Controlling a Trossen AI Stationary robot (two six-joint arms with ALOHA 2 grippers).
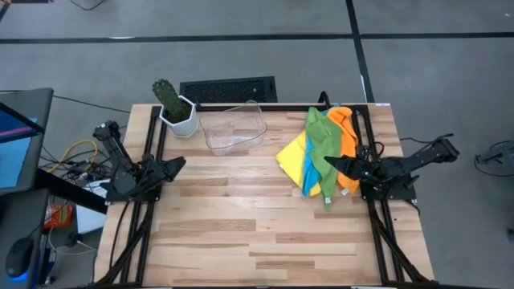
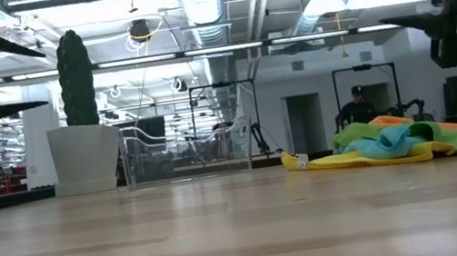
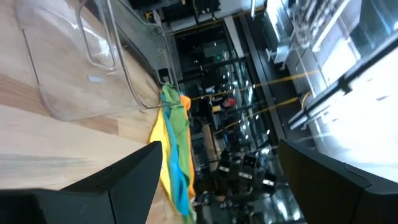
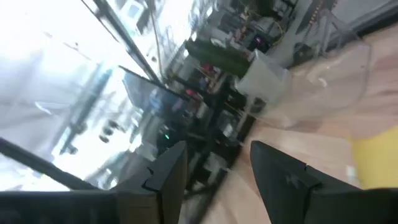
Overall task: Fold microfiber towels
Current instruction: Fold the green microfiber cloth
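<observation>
Four towels lie in one loose heap on the table's right side: green [image 1: 321,140] on top, orange [image 1: 346,132] toward the right edge, yellow [image 1: 292,152] at the left of the heap, and light blue [image 1: 312,172] between yellow and green. The heap also shows in the low view [image 2: 415,143] and the left wrist view [image 3: 171,143]. My right gripper [image 1: 328,162] is open, pointing toward the table's left, above the heap's near part and raised off the table. My left gripper [image 1: 181,164] is open and empty at the table's left edge, also raised.
A clear plastic bin [image 1: 233,127] stands at the far middle of the table. A cactus in a white pot [image 1: 177,112] stands at the far left. Bare wood lies in the table's middle and near part [image 1: 241,225]. A person [image 2: 356,110] stands in the room beyond.
</observation>
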